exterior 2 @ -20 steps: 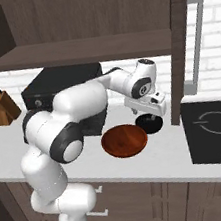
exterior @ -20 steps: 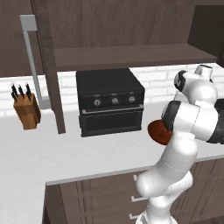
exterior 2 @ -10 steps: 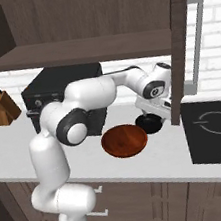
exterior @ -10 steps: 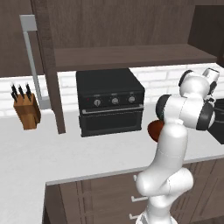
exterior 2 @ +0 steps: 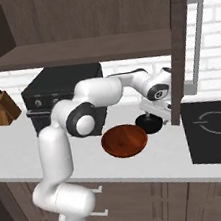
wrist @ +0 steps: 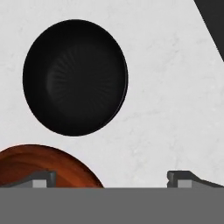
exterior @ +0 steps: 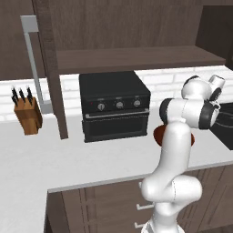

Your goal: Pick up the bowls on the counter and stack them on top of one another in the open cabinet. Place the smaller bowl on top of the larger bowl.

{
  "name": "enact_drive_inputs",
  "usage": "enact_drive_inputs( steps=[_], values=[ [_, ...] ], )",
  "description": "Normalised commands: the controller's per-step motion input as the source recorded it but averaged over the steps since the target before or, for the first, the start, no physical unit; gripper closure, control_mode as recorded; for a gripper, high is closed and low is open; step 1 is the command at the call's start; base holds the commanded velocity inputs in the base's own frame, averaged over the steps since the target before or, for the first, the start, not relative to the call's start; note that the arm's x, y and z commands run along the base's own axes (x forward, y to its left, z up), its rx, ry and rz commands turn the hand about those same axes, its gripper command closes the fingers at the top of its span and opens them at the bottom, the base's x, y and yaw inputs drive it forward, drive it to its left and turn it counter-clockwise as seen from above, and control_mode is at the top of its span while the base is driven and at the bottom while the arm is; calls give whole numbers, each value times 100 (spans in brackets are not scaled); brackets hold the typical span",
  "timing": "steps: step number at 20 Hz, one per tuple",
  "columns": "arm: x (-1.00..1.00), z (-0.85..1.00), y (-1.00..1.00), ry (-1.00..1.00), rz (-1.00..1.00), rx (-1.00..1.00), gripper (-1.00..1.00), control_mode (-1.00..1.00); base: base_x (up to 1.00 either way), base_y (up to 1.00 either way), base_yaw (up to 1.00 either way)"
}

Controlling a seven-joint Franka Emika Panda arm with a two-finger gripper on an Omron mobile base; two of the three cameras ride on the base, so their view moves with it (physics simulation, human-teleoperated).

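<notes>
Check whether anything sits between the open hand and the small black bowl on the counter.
Nothing visible does. In the hand view the hand is open and empty above the counter, and only bare worktop separates it from the black bowl. The reddish-brown bowl lies beside the black one, not across that path.

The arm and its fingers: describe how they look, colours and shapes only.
The arm is glossy white, built of rounded, tubular segments with dark grey bands and caps at the joints. No cables show, but the dark wrist cap has a round white marking. The gripper ends in two small dark grey, blocky fingers.
</notes>
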Motion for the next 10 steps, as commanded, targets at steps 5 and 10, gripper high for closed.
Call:
enact_drive_inputs(
  steps=[5,10],
  values=[
    [29,-33,-1,1,0,0,-100,-100,0,0,0],
    [18,-35,-1,0,0,0,-100,-100,0,0,0]
  ],
)
